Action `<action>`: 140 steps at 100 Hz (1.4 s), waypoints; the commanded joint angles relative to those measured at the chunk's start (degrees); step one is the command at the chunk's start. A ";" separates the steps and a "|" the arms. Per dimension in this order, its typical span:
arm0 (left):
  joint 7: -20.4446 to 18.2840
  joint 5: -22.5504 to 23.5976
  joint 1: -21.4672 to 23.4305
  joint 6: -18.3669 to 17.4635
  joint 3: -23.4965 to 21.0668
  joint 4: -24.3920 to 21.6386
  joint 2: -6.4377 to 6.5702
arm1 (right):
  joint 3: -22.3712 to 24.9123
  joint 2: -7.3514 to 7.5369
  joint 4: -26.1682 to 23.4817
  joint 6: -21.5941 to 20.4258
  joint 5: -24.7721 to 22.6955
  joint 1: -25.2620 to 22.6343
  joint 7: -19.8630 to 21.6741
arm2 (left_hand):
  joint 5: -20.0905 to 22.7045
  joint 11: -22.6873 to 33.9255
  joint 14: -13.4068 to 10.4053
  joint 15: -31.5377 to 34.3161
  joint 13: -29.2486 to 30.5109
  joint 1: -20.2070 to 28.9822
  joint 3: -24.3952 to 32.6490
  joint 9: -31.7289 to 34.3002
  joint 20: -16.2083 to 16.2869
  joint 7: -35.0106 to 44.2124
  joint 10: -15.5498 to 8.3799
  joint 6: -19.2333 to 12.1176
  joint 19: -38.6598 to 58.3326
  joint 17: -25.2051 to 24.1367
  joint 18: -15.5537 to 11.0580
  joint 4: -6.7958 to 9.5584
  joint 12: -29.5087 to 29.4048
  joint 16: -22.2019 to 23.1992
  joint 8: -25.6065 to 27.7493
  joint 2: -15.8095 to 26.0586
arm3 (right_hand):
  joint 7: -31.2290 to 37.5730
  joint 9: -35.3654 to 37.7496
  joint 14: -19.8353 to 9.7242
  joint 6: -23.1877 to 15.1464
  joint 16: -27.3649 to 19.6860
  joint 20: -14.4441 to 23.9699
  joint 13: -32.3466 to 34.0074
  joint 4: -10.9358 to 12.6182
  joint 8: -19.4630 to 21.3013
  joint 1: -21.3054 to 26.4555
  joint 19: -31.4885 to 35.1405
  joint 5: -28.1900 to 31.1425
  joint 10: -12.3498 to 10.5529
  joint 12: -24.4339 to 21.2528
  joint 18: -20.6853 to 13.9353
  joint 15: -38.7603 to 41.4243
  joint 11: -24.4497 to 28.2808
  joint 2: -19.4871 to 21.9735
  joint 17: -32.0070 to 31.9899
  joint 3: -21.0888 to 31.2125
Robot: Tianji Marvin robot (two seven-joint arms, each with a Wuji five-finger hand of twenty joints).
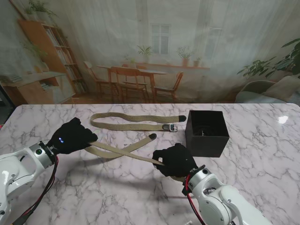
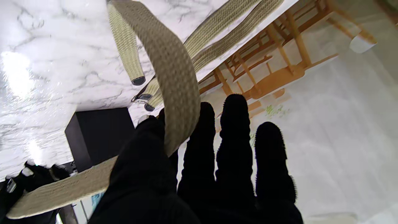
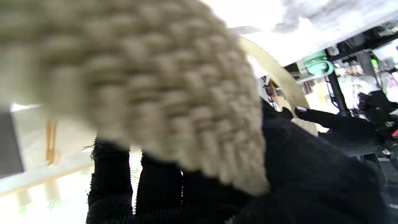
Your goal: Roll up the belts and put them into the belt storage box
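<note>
Two belts: a folded belt [image 1: 133, 122] lies flat in the upper middle of the stand view, its buckle end close to the box; a crossed belt [image 1: 123, 151] runs between the two hands at frame centre.
Box: black belt storage box [image 1: 206, 132], right of centre on the marble table [image 1: 262, 164]; the inside is too dark to make out.
Left hand [image 1: 71, 136]: fingers closed over the crossed belt partway along; the left wrist view shows the strap looped over the thumb [image 2: 146, 161] with the other fingers straight.
Right hand [image 1: 174, 160]: curled on the same belt further along; the exact grip is hidden under the glove.
Right wrist view: blurred webbing fills most of the frame, hiding part of the table; only here does a lab stand show in the upper right.
</note>
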 commanded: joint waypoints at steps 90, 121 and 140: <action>-10.03 3.34 0.25 10.10 -1.76 10.00 1.08 | 10.25 3.07 4.32 4.53 -14.06 -3.83 10.22 | -0.87 -0.10 0.49 3.01 -0.09 5.45 2.01 0.43 1.77 -5.51 -2.36 -1.41 1.63 -0.45 0.46 0.65 5.55 3.19 -5.21 0.47 | 1.90 2.44 -0.22 -1.63 5.53 2.89 3.38 1.33 4.48 6.23 8.45 3.14 1.19 7.19 -4.98 9.57 1.60 3.57 5.09 -0.31; -10.97 4.31 0.58 12.32 -3.36 11.39 1.18 | 13.31 3.07 3.66 5.37 -14.85 -5.83 12.14 | -2.14 -1.77 0.43 2.49 -0.79 5.86 3.40 -0.68 1.77 -7.16 -3.26 -2.32 1.19 -0.54 0.23 0.99 7.45 3.17 -5.16 -0.91 | 1.88 3.15 0.19 -1.28 6.24 3.12 4.66 1.39 7.36 6.77 9.48 4.16 1.14 9.62 -4.13 11.24 2.89 3.12 6.48 0.78; -10.75 4.93 1.08 13.52 -4.29 12.28 1.25 | 14.74 3.14 3.22 5.54 -15.69 -6.92 13.55 | -3.78 -2.62 0.26 2.55 -1.15 5.04 3.88 -1.77 1.92 -10.28 -3.20 -3.08 1.20 -0.73 0.31 0.88 7.98 3.39 -6.86 -0.77 | 1.93 3.57 0.27 -1.43 6.50 3.24 5.40 1.33 8.57 6.76 9.89 4.84 1.12 10.55 -3.70 11.88 3.47 2.59 7.18 1.62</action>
